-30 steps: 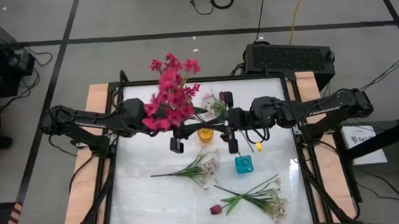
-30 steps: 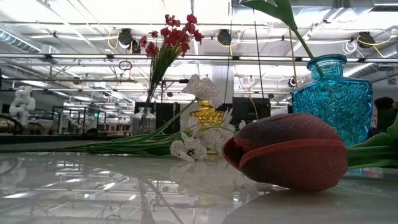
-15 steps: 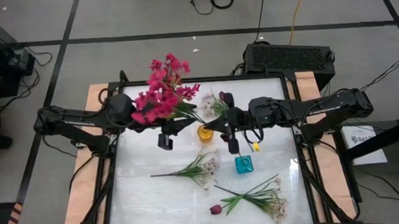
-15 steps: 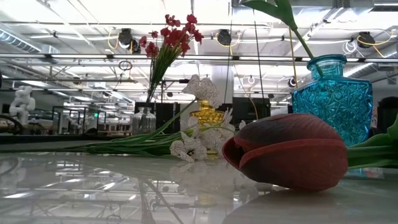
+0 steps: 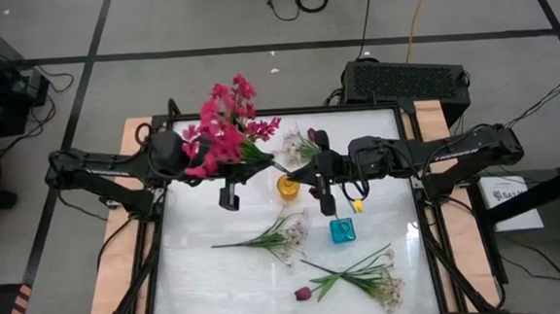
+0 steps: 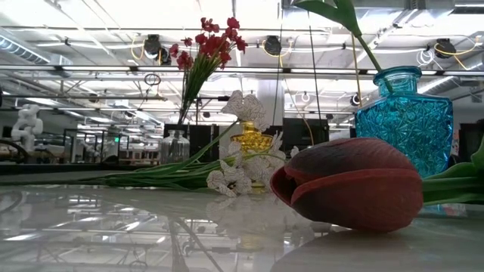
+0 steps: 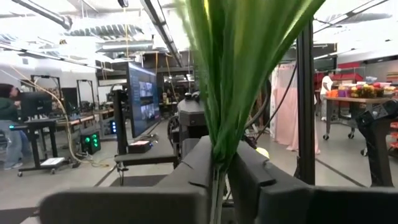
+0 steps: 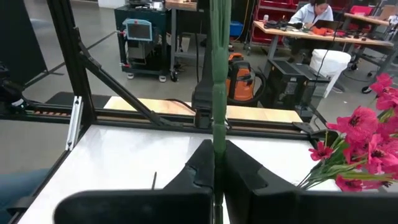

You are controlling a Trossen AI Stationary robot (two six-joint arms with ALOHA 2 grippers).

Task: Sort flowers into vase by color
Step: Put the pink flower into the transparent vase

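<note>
Left pincer pinching magenta sprigs | right pincer pinching green stem | writing unreadable

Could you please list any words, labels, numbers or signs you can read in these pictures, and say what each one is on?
None can be read.
White label on the box beside the table's right edge: dark print, too small to read.
Monitor in the room behind: screen content too blurred to read.
</note>
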